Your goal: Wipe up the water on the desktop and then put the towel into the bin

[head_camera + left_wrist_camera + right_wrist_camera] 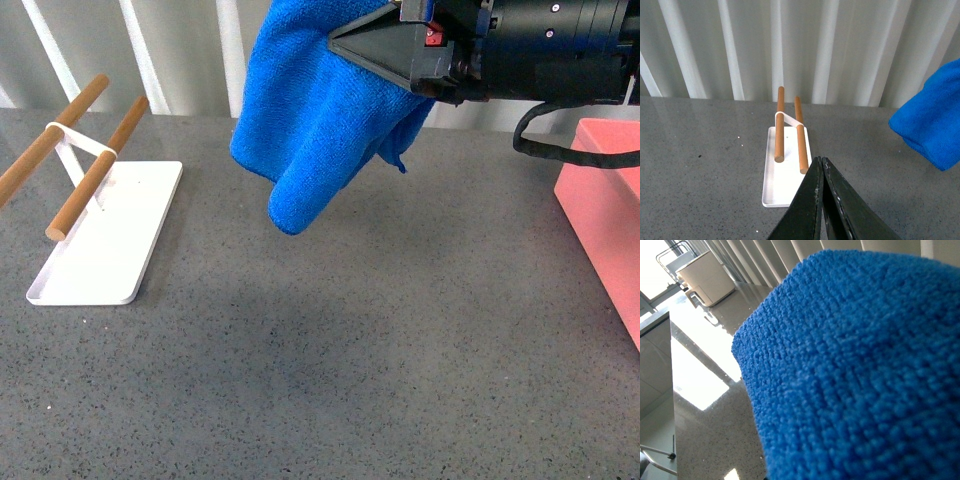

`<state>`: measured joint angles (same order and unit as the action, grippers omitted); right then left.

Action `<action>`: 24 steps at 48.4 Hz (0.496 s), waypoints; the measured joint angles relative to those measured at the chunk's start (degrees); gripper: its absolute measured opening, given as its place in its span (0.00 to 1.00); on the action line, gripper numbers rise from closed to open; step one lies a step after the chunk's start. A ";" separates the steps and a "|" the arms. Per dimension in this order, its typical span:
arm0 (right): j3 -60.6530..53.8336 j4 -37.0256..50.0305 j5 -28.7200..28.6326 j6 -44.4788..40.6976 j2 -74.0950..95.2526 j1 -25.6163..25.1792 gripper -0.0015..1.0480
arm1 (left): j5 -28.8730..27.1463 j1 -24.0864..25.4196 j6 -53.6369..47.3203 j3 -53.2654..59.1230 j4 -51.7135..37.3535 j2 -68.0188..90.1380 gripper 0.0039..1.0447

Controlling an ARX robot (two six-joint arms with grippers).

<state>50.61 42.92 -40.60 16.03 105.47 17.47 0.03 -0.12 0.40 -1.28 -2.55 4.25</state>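
Well off to the left of the right claw [348, 40] stands a white rack [105, 240] with its wooden bars [95, 180]. The left claw [822, 164], seen from its own wrist, points toward that rack with its jaws pressed together and nothing between them. The right claw is clamped on a fold of the towel [320, 110], which hangs below it, clear of the desktop [350, 360]. The bin [610, 210] sits lower, to that claw's right.

I can't make out any water on the desktop, so a wipe could land in the wrong place. The towel covers much of the right wrist view, leaving that camera only part of the desktop. With so much cloth dangling loose, I'd guess the tail could bunch under a wipe. It could also snag on the bin's rim and drape outside.

Count: one rack, two bars, one towel, one bin, two claws.
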 joint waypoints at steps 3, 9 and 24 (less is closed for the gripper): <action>-0.13 0.00 0.04 -0.20 0.11 -0.26 0.04 | -0.02 0.00 0.00 -0.02 2.19 -3.39 0.03; -0.35 -1.49 0.11 -1.36 0.17 -0.61 0.04 | -0.02 0.00 0.00 -0.02 2.47 -4.02 0.03; 1.75 -17.29 7.41 -12.48 4.31 -0.83 0.04 | -0.04 0.00 0.02 -0.02 2.51 -4.04 0.30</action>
<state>52.36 25.63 -33.19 3.55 109.78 16.64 -0.01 -0.12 0.43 -1.30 -0.03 0.21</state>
